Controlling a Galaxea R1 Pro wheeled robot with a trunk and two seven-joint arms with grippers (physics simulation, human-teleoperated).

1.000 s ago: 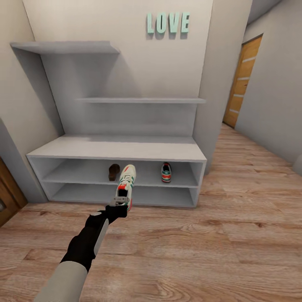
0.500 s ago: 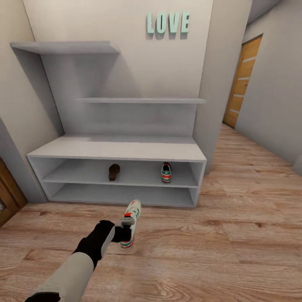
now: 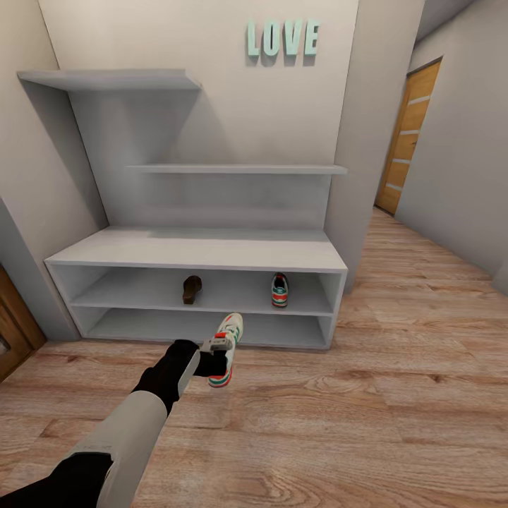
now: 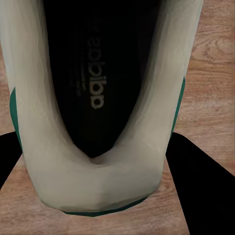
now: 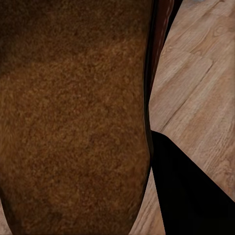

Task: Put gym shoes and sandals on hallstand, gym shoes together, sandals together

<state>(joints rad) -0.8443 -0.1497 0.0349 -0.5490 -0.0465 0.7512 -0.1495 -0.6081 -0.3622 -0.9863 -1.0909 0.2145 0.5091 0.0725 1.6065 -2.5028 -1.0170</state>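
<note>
A white gym shoe (image 3: pixel 225 349) with green stripes is clamped at its heel by the left gripper (image 3: pixel 215 347), held above the corridor floor (image 3: pixel 339 416) in front of the hallstand (image 3: pixel 197 257). In the left wrist view the shoe's dark inside (image 4: pixel 100 73) is seen between black fingers (image 4: pixel 203 191). A brown sandal (image 5: pixel 73 117) is pressed against the right wrist camera beside one black finger (image 5: pixel 188 191); whether it is gripped cannot be told. On the upper shelf row a second sandal (image 3: pixel 192 289) and a second gym shoe (image 3: pixel 280 290) are stood well apart. Teal "LOVE" letters (image 3: pixel 282 38) are mounted above; a wooden door (image 3: pixel 408 137) is set at the right.
</note>
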